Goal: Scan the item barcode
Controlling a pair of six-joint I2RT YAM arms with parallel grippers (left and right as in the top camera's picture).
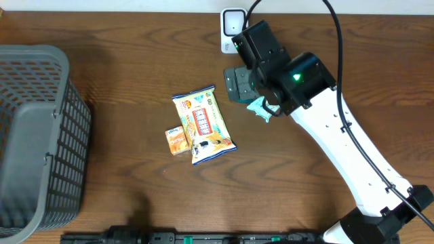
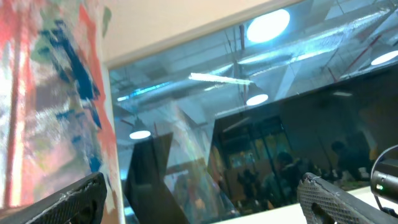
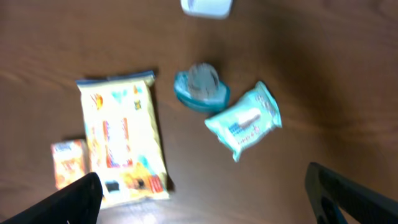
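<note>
**Student:** Overhead view: which objects lie on the tabletop (image 1: 135, 54)?

**Instructor:** At the centre is a yellow packet (image 1: 202, 125), lying flat, with a small orange carton (image 1: 176, 141) just beside its left edge. At the far left stands a grey basket (image 1: 41, 135). At the top edge is a white device (image 1: 232, 26). Just below the device, the right arm (image 1: 339, 135) reaches in from the lower right and partly covers a teal packet (image 1: 260, 108). A round teal object is the item lying nearest the device.

**Student:** Right wrist view: how does that packet sit relative to the fingers?

**Instructor:** The teal packet lies flat and tilted, label side up. It is right of the yellow packet and apart from it. The round teal object (image 3: 201, 89) sits just beside its upper left corner; whether the two touch cannot be told. The right fingers (image 3: 62, 202) show at the two lower corners of the view. They are spread wide above the tabletop, with nothing between them and nothing held. The print on the packet is too blurred to read.

**Student:** And the left wrist view?

**Instructor:** The left fingers (image 2: 68, 199) also stand wide apart and are empty. This camera faces away from the tabletop. It shows a panel painted red and blue (image 2: 50, 93) at the left and dark glass (image 2: 261, 124) reflecting ceiling lamps.
</note>
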